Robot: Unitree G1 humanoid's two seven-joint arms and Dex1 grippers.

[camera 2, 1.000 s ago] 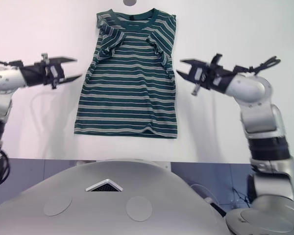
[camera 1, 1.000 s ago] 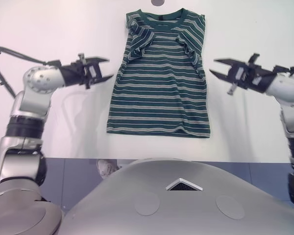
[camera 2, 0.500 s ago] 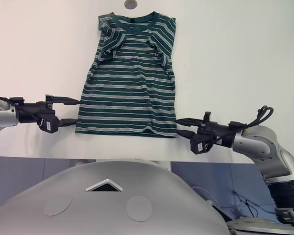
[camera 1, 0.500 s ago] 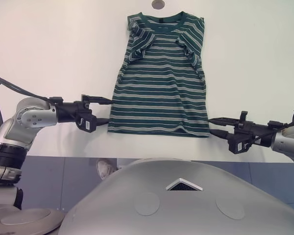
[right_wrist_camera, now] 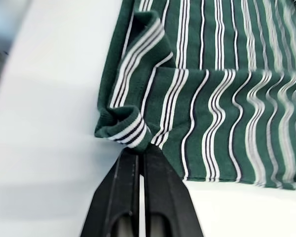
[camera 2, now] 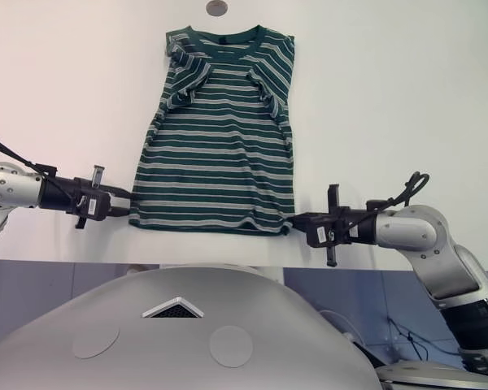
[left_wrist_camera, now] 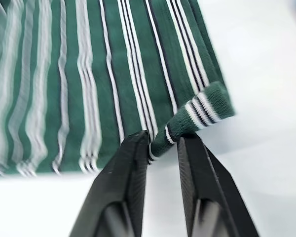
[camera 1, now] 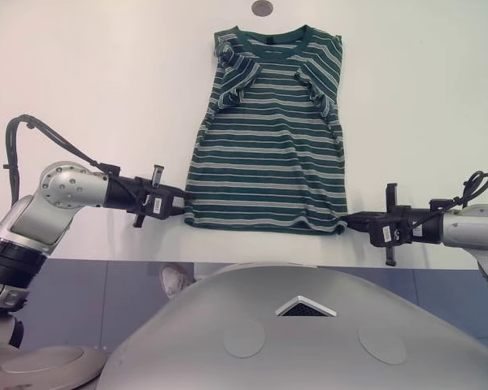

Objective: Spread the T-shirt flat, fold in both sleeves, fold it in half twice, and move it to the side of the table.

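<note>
While the green-and-white striped T-shirt [camera 1: 268, 138] lies on the white table [camera 1: 89, 97], left gripper [camera 1: 181, 203] and right gripper [camera 1: 352, 221] each pinch a bottom hem corner, fingers narrowed; the cloth looks light, floppy, best held at the corners.

White desk [camera 1: 81, 73] under soft, even light, small grey round disc [camera 1: 262, 7] set at its far edge, grey-blue floor [camera 1: 81, 292] with thin panel seams beyond the near edge.

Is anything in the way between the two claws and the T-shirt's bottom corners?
Nothing visible does. The left claw and the right claw each pinch a bottom hem corner of the T-shirt, with the fabric directly between their fingers.
</note>
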